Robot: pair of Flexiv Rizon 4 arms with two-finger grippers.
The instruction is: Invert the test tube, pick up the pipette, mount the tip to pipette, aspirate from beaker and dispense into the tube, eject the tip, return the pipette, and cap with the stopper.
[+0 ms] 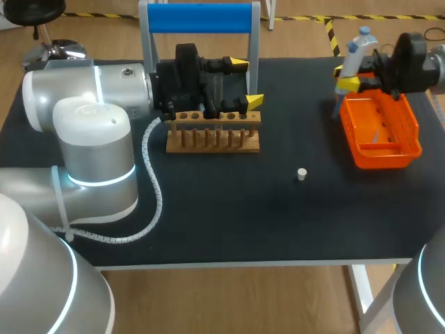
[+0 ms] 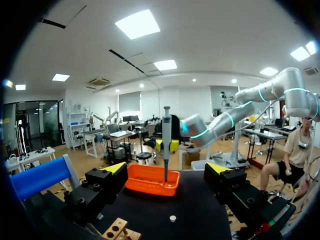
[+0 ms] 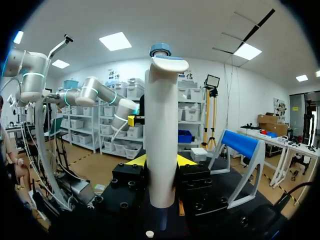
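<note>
Centrally, white stopper [image 1: 302,174] on black table [image 1: 278,223] near orange tray [image 1: 381,132].

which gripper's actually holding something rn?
The right gripper: it is shut on the white pipette, held upright over the orange tray. The left gripper stands open by the wooden rack, with nothing in it.
</note>
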